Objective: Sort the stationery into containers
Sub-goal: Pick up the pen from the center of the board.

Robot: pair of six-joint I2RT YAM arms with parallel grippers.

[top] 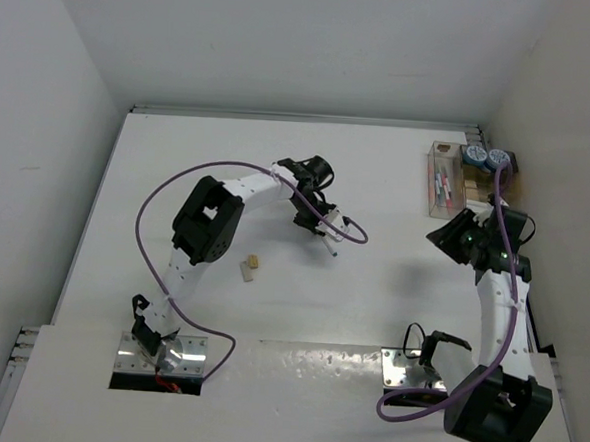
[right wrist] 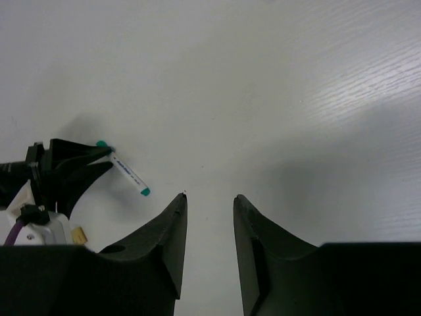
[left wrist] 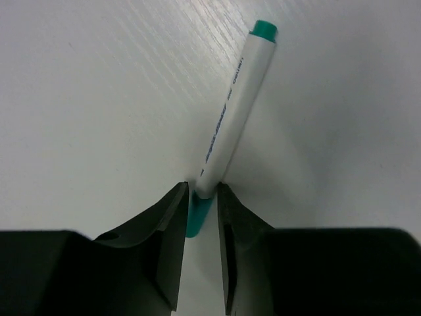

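**Left arm pinches a pen well away from the containers**

Top view: The clear container (top: 443, 180) and the tan container (top: 474, 187) stand joined at the far right of the white tabletop (top: 279, 160). A few pens already lie in the clear one, and two blue-grey rolls (top: 484, 156) sit at their far end. Well to the left of the containers, the left end effector (top: 326, 233) reaches down to a single pen (top: 331, 245). Farther left still lie two small blocks (top: 249, 266), one tan and one white. The right end effector (top: 452, 236) hovers just in front of the containers, probably waiting near the drop point. Plain white walls (top: 73, 87) close in the tabletop on three sides.

Left wrist: The left end effector (left wrist: 202, 191) is pinching the pen (left wrist: 237, 99) by its near teal end. The white barrel points away, so a grip this close to the tip may let it swing when lifted.

Right wrist: The right end effector (right wrist: 209, 220) is spread, with only bare, faintly grained tabletop between its fingers. The pen (right wrist: 129, 174) shows far off, away from the containers.
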